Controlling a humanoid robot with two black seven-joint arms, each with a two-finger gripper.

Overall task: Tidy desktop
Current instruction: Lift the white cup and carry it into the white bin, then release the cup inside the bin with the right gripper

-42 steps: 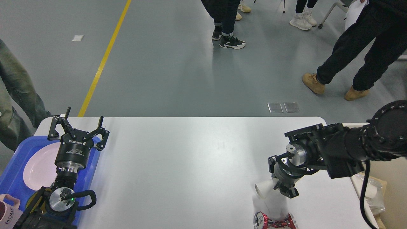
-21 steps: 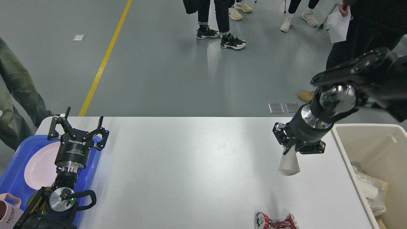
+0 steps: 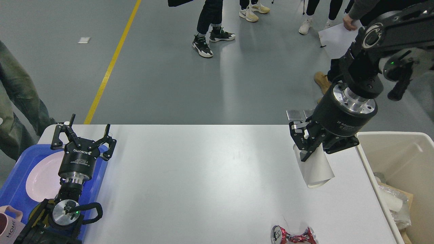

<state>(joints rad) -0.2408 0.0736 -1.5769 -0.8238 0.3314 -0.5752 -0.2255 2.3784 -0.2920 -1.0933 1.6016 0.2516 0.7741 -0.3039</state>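
We note a blue plastic tray (image 3: 15,184) at left holding a pale pink round plate (image 3: 42,178); a pink mug (image 3: 9,225) sits nearer. A crushed red metal can (image 3: 293,235) lies at the near edge. A beige plastic bin (image 3: 405,159) at right contains crumpled clear wrapping (image 3: 395,203).

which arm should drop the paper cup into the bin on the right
Right. Its pincer already holds the white paper cup beside the beige bin; the left pincer is open over the blue tray.
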